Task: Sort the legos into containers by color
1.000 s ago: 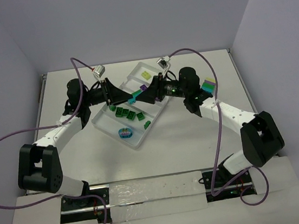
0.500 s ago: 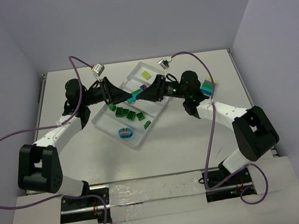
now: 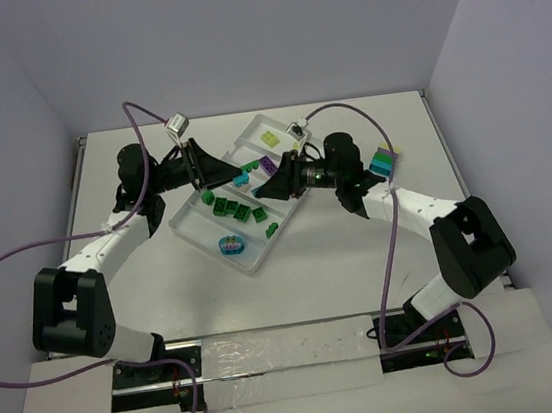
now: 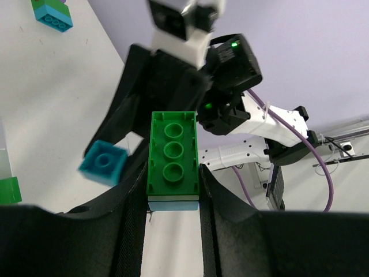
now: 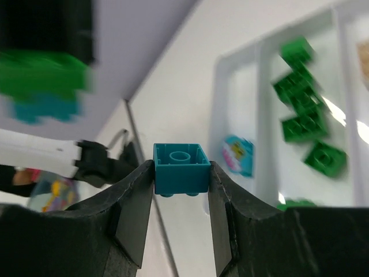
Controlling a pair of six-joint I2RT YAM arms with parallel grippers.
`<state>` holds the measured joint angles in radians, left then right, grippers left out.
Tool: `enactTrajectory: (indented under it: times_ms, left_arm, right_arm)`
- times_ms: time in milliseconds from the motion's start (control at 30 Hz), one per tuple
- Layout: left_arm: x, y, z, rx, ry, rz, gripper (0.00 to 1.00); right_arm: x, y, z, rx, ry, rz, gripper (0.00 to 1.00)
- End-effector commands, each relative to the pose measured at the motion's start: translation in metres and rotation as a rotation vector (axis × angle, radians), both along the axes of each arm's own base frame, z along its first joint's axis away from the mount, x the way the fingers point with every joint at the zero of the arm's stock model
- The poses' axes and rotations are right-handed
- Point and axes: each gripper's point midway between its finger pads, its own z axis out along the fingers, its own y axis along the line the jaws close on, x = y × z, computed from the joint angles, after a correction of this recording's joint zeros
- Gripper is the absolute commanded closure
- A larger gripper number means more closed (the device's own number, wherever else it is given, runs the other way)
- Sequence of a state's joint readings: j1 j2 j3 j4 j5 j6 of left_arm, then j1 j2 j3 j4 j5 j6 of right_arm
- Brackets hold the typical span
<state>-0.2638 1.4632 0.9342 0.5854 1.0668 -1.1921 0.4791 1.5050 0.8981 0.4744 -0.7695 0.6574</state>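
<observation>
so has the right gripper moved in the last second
Yes. In the top view the right gripper has slid toward the bottom of the picture, away from the yellow-green brick at the tray's far end, shut on the teal brick.

Centre frame from overhead, the clear four-compartment tray lies diagonally. Several green bricks sit loose in one compartment, a blue-and-peach piece lies toward its lower end, and a yellow-green brick and a purple brick toward its upper end. Above it, gripped in mid-air, a green-over-pale-blue stack faces a single-stud teal brick. A multi-colour clump lies outside the tray, at right.
</observation>
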Motion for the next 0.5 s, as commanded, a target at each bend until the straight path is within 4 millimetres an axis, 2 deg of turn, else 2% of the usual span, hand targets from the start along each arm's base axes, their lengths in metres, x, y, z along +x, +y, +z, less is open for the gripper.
enactTrajectory:
  times_ms: [0,133,233,267,300,333,467]
  left_arm:
    - [0.01,0.0,0.029,-0.031,-0.102,0.028,1.0]
    - [0.016,0.002,0.028,-0.03,-0.09,0.046,1.0]
    - [0.027,0.015,0.032,-0.018,-0.098,0.11,1.0]
    - [0.038,0.025,0.022,0.032,-0.021,0.174,1.0]
    - [0.052,0.033,0.027,0.06,-0.018,0.253,1.0]
    - [0.058,0.043,0.017,0.106,0.012,0.297,1.0]
    - [0.082,0.079,0.012,0.22,0.046,0.511,1.0]
  right_arm:
    - [0.006,-0.017,-0.023,-0.209,-0.049,-0.075,1.0]
    - [0.007,-0.022,-0.017,-0.221,-0.071,-0.113,1.0]
    - [0.006,-0.022,-0.022,-0.256,-0.078,-0.13,1.0]
    - [0.008,-0.02,-0.027,-0.279,-0.074,-0.151,1.0]
    - [0.005,-0.016,-0.031,-0.285,-0.066,-0.143,1.0]
    - [0.001,-0.009,-0.034,-0.287,-0.062,-0.13,1.0]
    - [-0.011,0.021,-0.045,-0.31,-0.049,-0.089,1.0]
